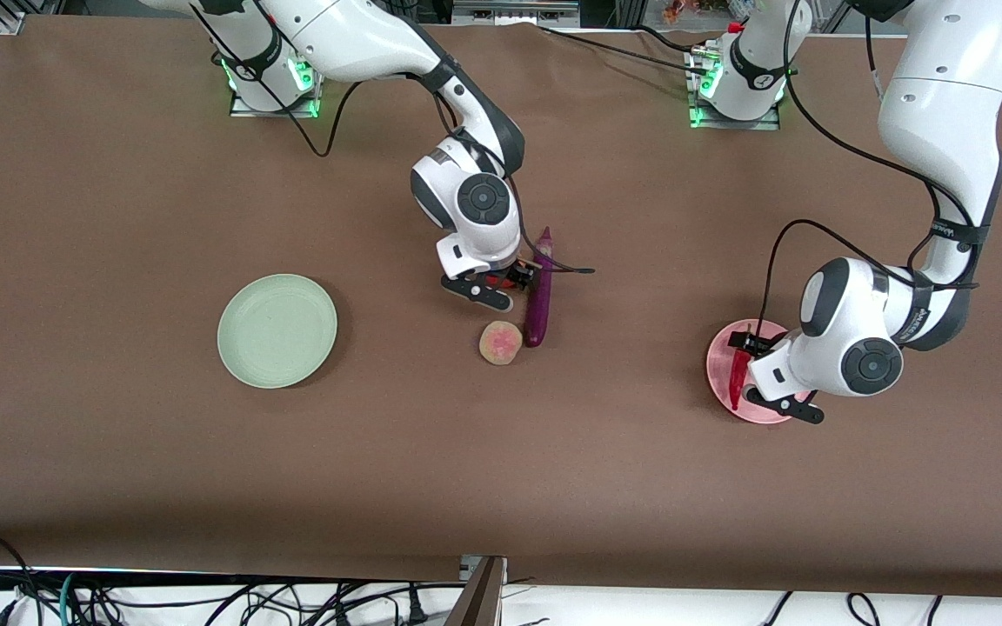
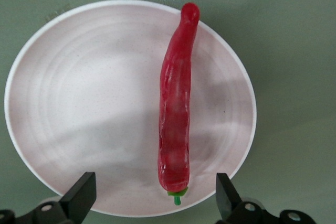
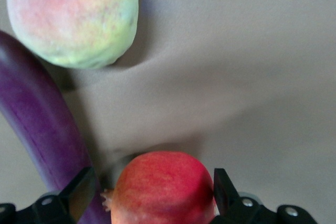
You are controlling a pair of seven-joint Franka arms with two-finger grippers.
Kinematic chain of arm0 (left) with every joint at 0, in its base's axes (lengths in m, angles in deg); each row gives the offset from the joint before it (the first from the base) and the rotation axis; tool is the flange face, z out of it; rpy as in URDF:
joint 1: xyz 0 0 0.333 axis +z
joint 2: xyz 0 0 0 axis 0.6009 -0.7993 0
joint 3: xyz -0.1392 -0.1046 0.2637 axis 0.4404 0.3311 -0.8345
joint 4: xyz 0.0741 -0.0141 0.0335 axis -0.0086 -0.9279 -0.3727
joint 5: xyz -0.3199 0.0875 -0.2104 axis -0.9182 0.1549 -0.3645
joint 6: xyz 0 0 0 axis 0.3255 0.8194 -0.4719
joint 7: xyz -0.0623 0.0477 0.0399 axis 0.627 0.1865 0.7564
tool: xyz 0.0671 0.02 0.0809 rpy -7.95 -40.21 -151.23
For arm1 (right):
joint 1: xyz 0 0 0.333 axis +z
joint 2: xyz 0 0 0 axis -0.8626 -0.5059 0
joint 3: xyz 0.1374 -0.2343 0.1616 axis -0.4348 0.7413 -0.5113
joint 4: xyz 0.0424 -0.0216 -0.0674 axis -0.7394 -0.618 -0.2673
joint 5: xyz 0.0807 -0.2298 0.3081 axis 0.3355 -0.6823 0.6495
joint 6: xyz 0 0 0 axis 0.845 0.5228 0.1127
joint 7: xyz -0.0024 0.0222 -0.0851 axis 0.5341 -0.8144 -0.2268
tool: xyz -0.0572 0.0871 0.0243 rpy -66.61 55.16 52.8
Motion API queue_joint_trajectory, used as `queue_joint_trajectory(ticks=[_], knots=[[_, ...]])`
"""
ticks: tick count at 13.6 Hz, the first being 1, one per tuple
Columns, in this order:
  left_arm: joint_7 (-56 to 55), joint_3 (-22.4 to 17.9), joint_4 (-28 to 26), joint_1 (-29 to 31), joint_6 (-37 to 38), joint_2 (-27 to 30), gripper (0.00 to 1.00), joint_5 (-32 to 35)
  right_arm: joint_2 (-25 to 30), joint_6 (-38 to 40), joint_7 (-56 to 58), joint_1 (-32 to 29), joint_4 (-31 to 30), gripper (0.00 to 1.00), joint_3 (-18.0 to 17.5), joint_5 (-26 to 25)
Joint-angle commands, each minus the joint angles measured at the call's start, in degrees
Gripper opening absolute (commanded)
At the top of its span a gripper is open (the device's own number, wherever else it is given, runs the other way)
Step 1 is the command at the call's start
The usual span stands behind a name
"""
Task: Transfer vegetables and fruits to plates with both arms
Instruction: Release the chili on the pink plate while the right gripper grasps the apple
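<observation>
The red chili pepper (image 2: 177,103) lies on the pale pink plate (image 2: 79,103) toward the left arm's end of the table (image 1: 738,380). My left gripper (image 2: 155,195) is open over the plate (image 1: 762,374), its jaws wide apart on either side of the chili's stem end, not touching it. My right gripper (image 1: 501,283) is low at the table's middle, open, with its jaws around the red fruit (image 3: 163,187); one finger (image 3: 223,192) touches it. The purple eggplant (image 1: 539,296) lies right beside the red fruit. The tan fruit (image 1: 500,342) sits nearer the camera. The pale green plate (image 1: 277,330) holds nothing.
Brown table cover (image 1: 118,452) all around. The eggplant (image 3: 42,129) and the tan fruit (image 3: 73,17) crowd close to my right gripper. Black cables hang from both arms.
</observation>
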Motion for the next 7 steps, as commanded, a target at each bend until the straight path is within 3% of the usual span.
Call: queue_joint_trajectory(ticks=[1, 5, 7], knots=[[0.93, 0.32, 0.51, 0.27, 0.70, -0.36, 1.00, 0.73, 0.60, 0.36, -1.09, 1.06, -0.49, 1.00, 0.06, 0.17], [0.93, 0.40, 0.42, 0.36, 0.70, -0.54, 1.00, 0.65, 0.51, 1.50, -1.44, 1.33, -0.76, 0.99, 0.06, 0.17], [0.93, 0.32, 0.51, 0.36, 0.70, -0.54, 1.00, 0.65, 0.59, 1.51, -0.48, 1.24, -0.67, 0.75, 0.06, 0.17]])
